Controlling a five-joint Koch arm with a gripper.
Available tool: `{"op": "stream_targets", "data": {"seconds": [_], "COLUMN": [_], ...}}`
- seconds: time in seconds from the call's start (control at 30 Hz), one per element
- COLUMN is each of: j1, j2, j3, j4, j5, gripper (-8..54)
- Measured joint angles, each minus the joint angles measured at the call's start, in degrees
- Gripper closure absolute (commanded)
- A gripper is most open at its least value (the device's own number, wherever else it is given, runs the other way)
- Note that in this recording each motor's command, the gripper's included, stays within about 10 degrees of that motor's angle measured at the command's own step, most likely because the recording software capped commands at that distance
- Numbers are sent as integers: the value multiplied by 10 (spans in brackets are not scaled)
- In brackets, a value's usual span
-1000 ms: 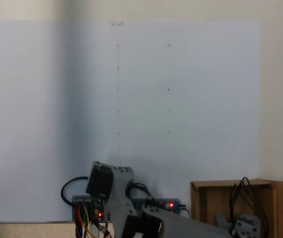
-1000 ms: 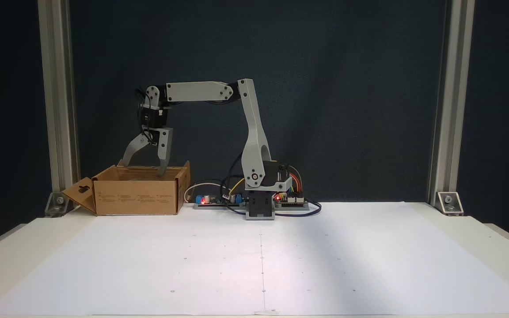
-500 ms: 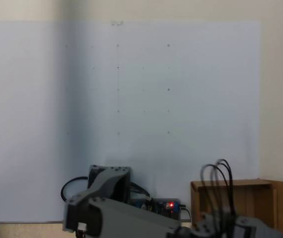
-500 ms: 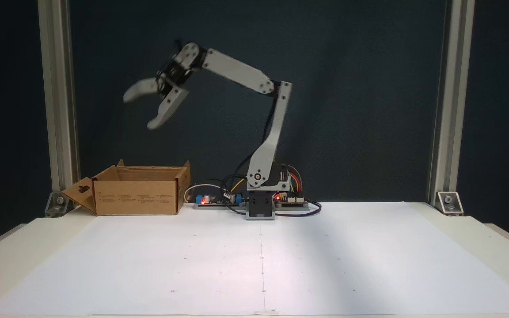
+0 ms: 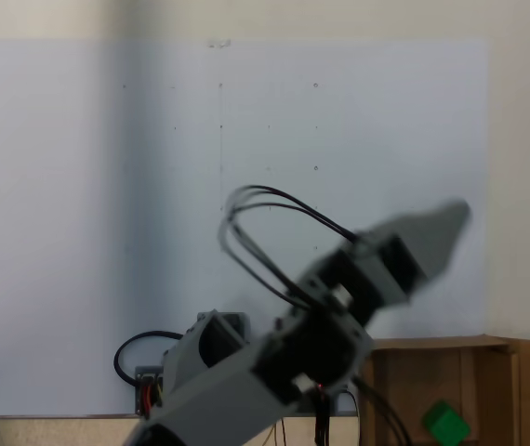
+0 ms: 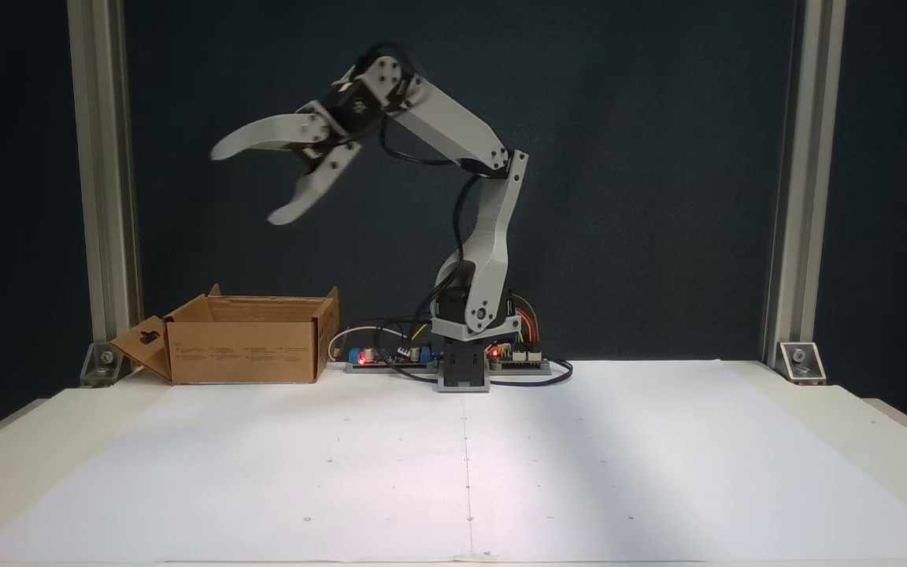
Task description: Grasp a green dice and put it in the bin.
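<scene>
since the dice (image 5: 445, 423) already lies inside the bin (image 5: 493, 347), on its tan floor toward the near side in a fixed view, the placing looks done and nothing remains to carry. the gripper (image 6: 247, 183) hangs high above the table with its jaws spread wide and nothing between them; in a fixed view one blurred jaw points up and to the right, above the bin's rim. the arm (image 6: 489, 228) is bent at the elbow and reared up over its base (image 6: 464, 372), which i judge suits a retreat clear of the upright flaps. the bin sits at the left of the white sheet (image 6: 469, 465), just beside the circuit boards (image 6: 379, 356) and their loose wires (image 5: 274, 223). metal posts (image 6: 103, 181) stand at either side, well apart from the arm. nothing blocks the space between gripper and bin, though the wires looping near the wrist could snag if the arm folds tightly.
</scene>
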Motion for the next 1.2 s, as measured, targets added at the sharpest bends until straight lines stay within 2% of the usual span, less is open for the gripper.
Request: {"op": "stream_targets", "data": {"seconds": [0.2, 0.33, 0.57, 0.87, 1.2], "j1": [-242, -339, -376, -381, -369], "j2": [-22, -24, -20, 75, 106], "j3": [4, 77, 187, 276, 415], "j4": [-30, -87, -215, -362, -518], "j5": [0, 0, 0, 0, 0], "gripper": [20, 20, 25, 23, 18]}}
